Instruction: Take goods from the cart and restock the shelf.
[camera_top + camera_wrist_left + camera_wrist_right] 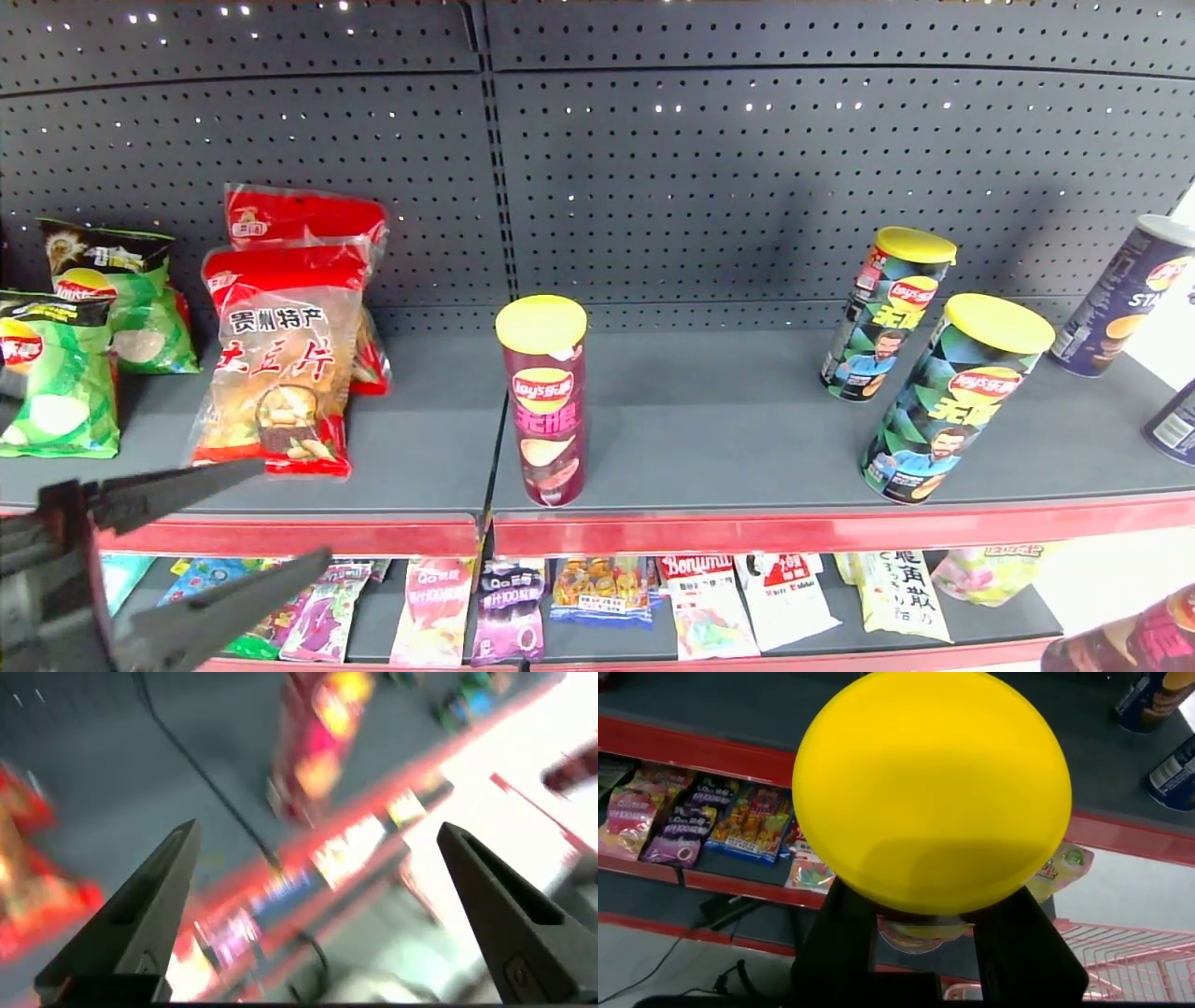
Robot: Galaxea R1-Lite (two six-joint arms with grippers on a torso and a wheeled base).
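**Left arm.** The left gripper (294, 511) sits low on the robot's left, in front of the red front edge of the upper shelf (709, 420), and points towards the shelving. Its two dark fingers (140, 924) are spread wide with nothing between them.

**Right arm.** The right gripper (929, 933) is closed around the held can (931, 784). One finger presses on each side of the can's body just under the broad yellow lid. The head view shows the can's maroon body at the lower right corner, below the level of the upper shelf and just off the right end of the lower shelf (597, 644). Pink wire of the cart (1130, 952) lies beneath the can.

**Upper shelf.**
- A maroon can (546, 401) with a yellow lid stands upright near the front edge, just right of the seam between the two shelf boards.
- Two teal-and-black cans stand well to its right. The rear can (887, 313) is towards the pegboard back, and the front can (952, 401) is nearer the edge and just beside it.
- A dark blue can (1120, 299) stands further right.
- On the left, two red-topped snack bags (280, 364) lean one behind the other.
- Green crisp bags (56, 383) are at the far left.

**Lower shelf.** A row of small sweet packets (579, 597) lies flat along it.
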